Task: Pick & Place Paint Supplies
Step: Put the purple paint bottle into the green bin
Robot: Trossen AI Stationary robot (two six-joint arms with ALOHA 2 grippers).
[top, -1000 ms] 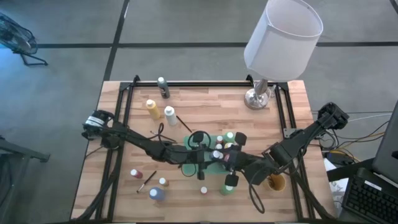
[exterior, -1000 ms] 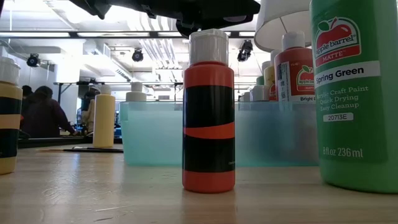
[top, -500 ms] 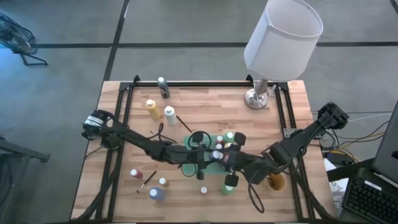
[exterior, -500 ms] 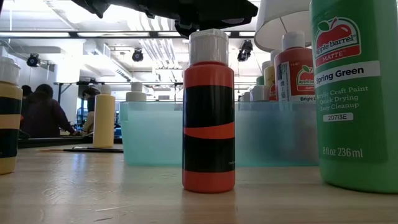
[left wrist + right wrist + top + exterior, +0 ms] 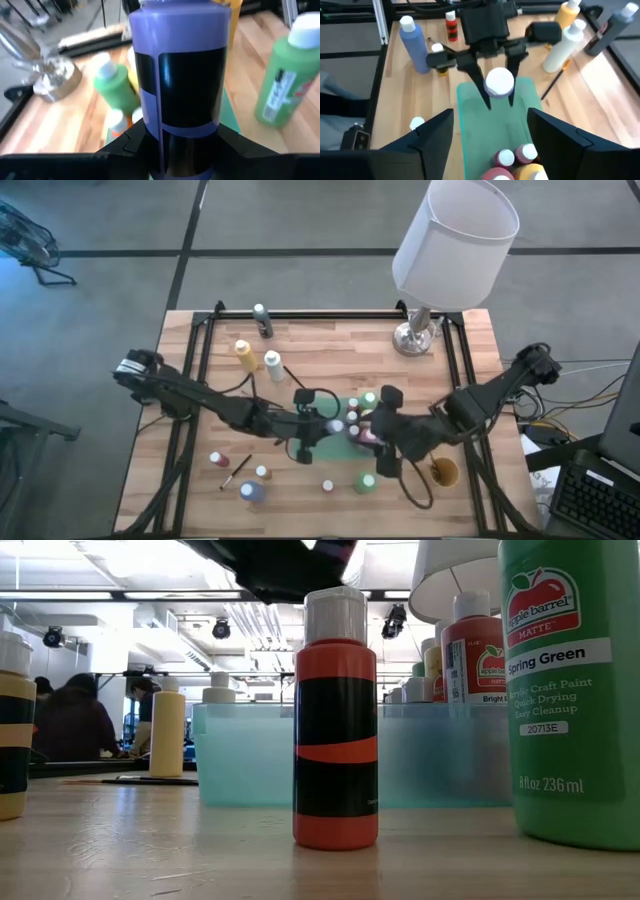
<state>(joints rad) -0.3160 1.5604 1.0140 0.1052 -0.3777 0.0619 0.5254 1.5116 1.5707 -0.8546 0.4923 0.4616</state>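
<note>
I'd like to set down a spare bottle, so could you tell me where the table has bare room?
Bare wood lies between the grey bottle and the lamp base, and along the table's near edge. The green tray in the middle is crowded with bottles and both arms.

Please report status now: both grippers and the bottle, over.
Left gripper shut on purple bottle above green tray. Right gripper open, empty. Nothing blocking.
</note>
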